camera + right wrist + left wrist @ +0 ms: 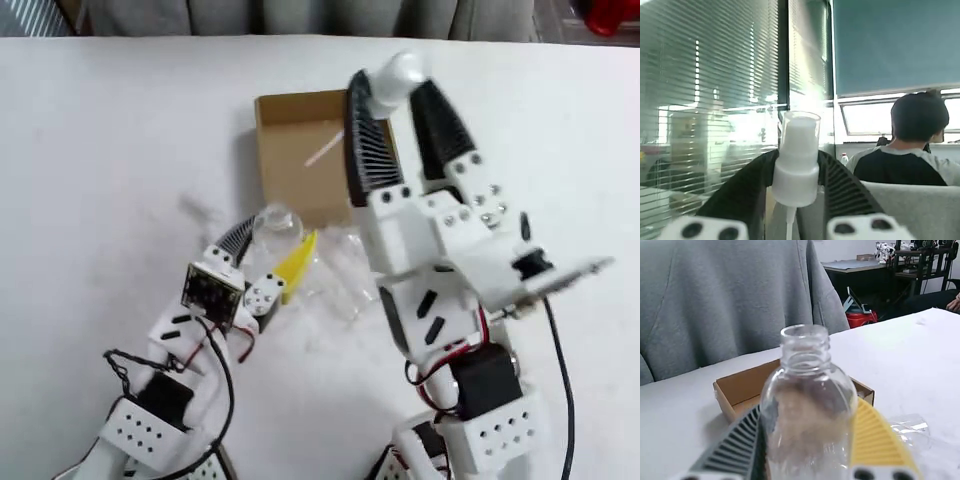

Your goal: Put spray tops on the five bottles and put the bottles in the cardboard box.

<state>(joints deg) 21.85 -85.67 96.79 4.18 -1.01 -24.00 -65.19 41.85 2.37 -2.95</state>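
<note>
Empty clear bottle (807, 410) looked light, slick and squashy, so left gripper (268, 246) was clamped round its belly, while right gripper (393, 95) pinched the stiff spray top (796, 162) by its collar.

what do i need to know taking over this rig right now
Left gripper: shut on an upright clear plastic bottle, neck open, beside the brown cardboard box.
Right gripper: shut on a white spray top, held up by the box's far edge.
Done: bottle and top are both in grip.
Left: fit this top, box the bottle, then do the remaining bottles.
</note>
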